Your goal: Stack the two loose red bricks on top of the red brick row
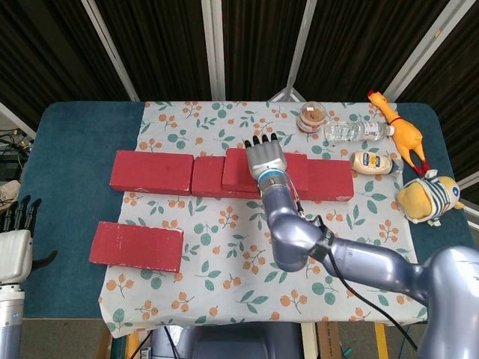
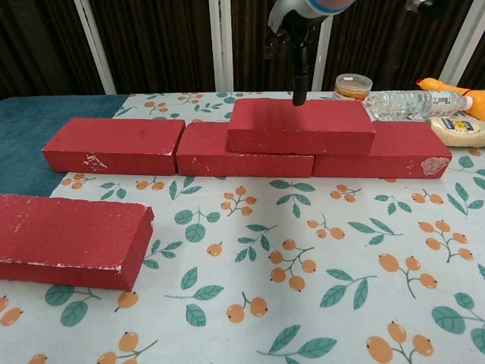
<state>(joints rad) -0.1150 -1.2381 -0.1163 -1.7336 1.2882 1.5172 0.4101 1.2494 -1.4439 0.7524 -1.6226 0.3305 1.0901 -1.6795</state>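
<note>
1 stacked brick (image 2: 301, 126) on the row, right hand (image 1: 266, 158) above it, fingers apart, holding nothing.

Right hand (image 1: 266, 158): covers part of the stacked brick (image 1: 238, 170) from above; chest view crops it at the top edge.
Left hand (image 1: 15, 243): wrist cropped.
Loose brick (image 2: 70, 239): left end cropped in chest view.

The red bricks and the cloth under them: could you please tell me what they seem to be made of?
The stacked brick and loose brick look like matte painted foam or similar light material: white shows at chipped edges. I cannot confirm which. The cloth looks like thin printed fabric or oilcloth, with a leaf-and-berry pattern.
</note>
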